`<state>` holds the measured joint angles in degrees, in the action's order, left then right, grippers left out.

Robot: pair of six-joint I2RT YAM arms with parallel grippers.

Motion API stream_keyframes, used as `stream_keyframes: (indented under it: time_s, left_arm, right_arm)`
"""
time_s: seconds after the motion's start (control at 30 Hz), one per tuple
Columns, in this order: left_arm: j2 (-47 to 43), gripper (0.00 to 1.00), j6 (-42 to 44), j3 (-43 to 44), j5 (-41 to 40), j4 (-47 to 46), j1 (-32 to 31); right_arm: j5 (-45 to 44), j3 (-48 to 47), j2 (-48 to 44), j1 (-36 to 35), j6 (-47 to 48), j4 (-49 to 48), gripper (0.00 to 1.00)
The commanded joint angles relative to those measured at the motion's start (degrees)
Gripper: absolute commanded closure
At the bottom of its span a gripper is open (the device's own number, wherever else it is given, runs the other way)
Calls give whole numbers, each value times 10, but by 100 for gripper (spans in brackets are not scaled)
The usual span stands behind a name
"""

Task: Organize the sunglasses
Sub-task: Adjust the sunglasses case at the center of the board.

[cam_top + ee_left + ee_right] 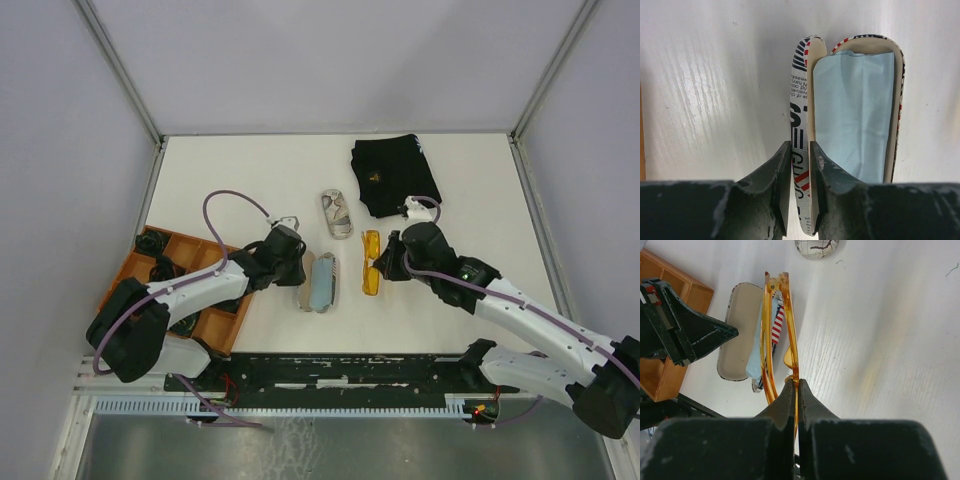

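Note:
The translucent orange sunglasses (pixel 370 262) sit folded just right of the table's middle, and my right gripper (pixel 386 262) is shut on their frame. In the right wrist view the orange sunglasses (pixel 776 330) stick out from between the shut fingertips of that gripper (pixel 798 386). Left of them lies an open printed glasses case (pixel 318 283) with a light blue cloth (pixel 855 110) inside. My left gripper (pixel 298 264) is at the case's left side. Seen from the left wrist, that gripper (pixel 801 167) pinches the case's upright printed flap (pixel 799 100).
A second, closed printed case (pixel 336 214) lies farther back at the centre. A black cloth bag (pixel 393 175) sits behind my right gripper. An orange wooden tray (pixel 216 326) with compartments and dark items stands at the left, under the left arm.

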<state>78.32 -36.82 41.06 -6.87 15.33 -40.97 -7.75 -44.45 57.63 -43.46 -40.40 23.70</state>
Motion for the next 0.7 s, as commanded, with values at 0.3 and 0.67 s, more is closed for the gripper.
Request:
stream_keyframes:
  time_s: [0.3, 0.67]
  left_arm:
    - [-34, 59, -13, -11, 15, -29, -10]
    - [-41, 60, -25, -10, 34, -46, -14]
  right_arm:
    - [58, 18, 16, 0, -54, -68, 100]
    - [145, -6, 93, 0, -68, -119, 100]
